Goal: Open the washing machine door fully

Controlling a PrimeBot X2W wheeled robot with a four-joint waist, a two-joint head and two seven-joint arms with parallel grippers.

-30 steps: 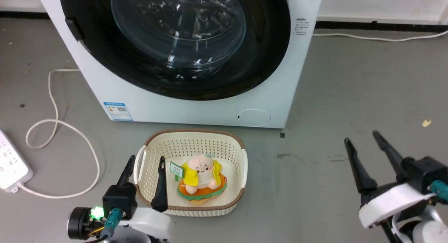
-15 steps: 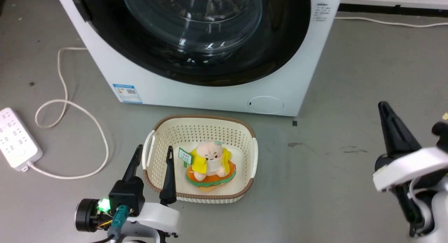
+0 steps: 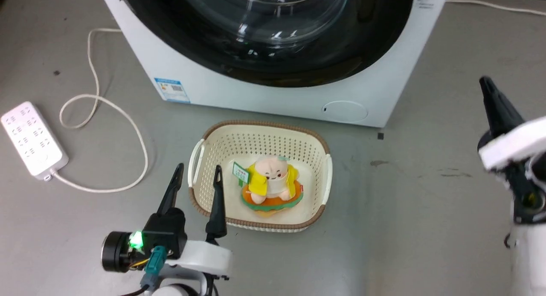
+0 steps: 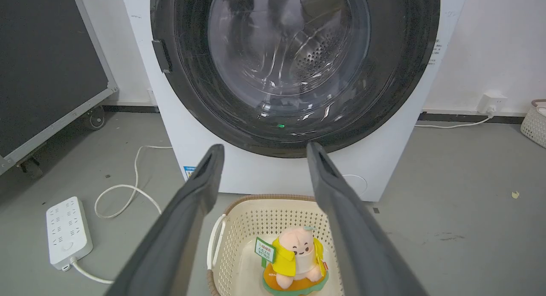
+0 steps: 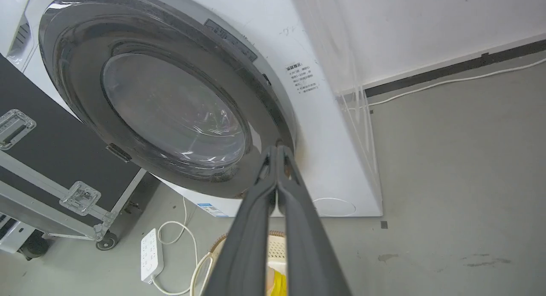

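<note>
The washing machine door [image 3: 375, 44] is a glossy black round with a bulging glass bowl, standing slightly ajar from the white washer front. It also fills the upper left wrist view [image 4: 294, 61]. In the right wrist view the door [image 5: 170, 112] is seen from the right side. My right gripper [image 5: 276, 149] is shut with nothing in it, its tips lined up with the door's right rim; touching or apart is unclear. In the head view the right gripper [image 3: 486, 85] is raised to the right of the washer. My left gripper [image 3: 197, 170] hangs open over the basket's left rim.
A cream basket [image 3: 260, 127] holding a plush toy [image 3: 273, 181] sits on the floor before the washer. A white power strip [image 3: 32, 138] and its cable [image 3: 106, 104] lie to the left. A small round white flap [image 3: 344, 111] is low on the washer. A black wheeled case [image 5: 51, 159] stands beside it.
The head camera has shifted, sliding the whole scene rightward. My right gripper went from open to shut and moved toward the washer's right side. The left gripper kept its place by the basket.
</note>
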